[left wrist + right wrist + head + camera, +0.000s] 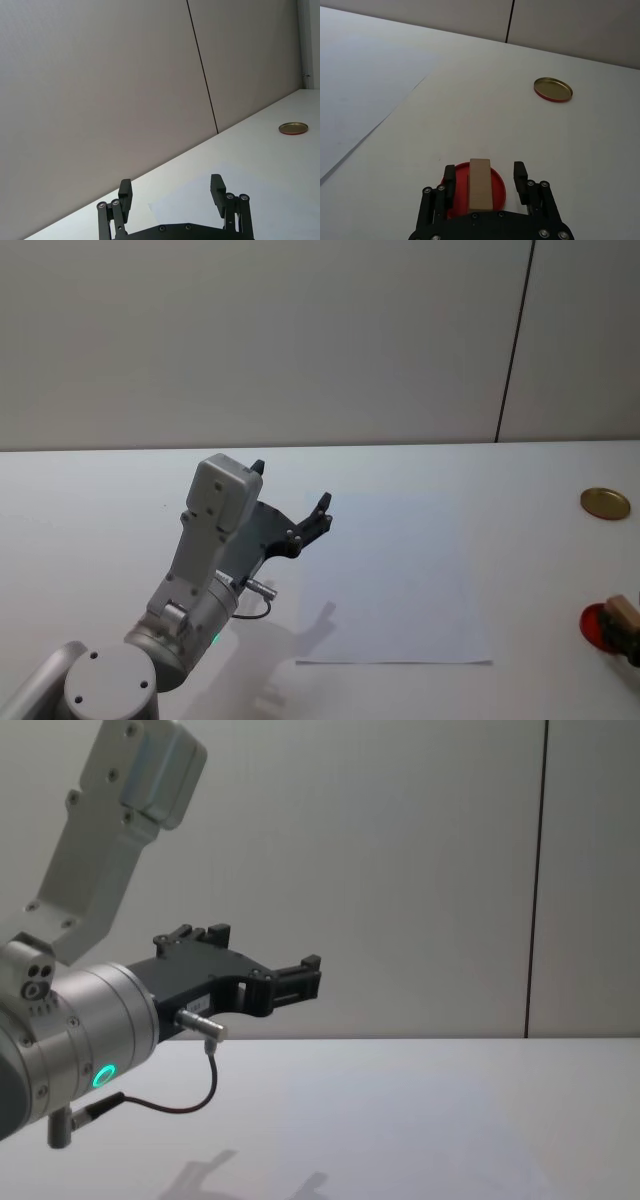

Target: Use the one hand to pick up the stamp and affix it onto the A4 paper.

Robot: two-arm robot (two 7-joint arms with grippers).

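The stamp (479,183), a tan wooden block, stands on a round red ink pad (498,189). My right gripper (485,175) is open around it, with one black finger on each side and a gap to the wood on both. In the head view the stamp (622,612) and pad (594,628) sit at the table's right edge. The A4 paper (400,580) lies flat mid-table, to the left of the pad. My left gripper (291,486) hangs open in the air over the paper's left side, holding nothing.
A gold round lid (605,503) lies on the white table (90,510) beyond the ink pad, at the far right. A grey wall runs along the table's back edge. The left arm's silver wrist (95,1030) with its green light fills the near left.
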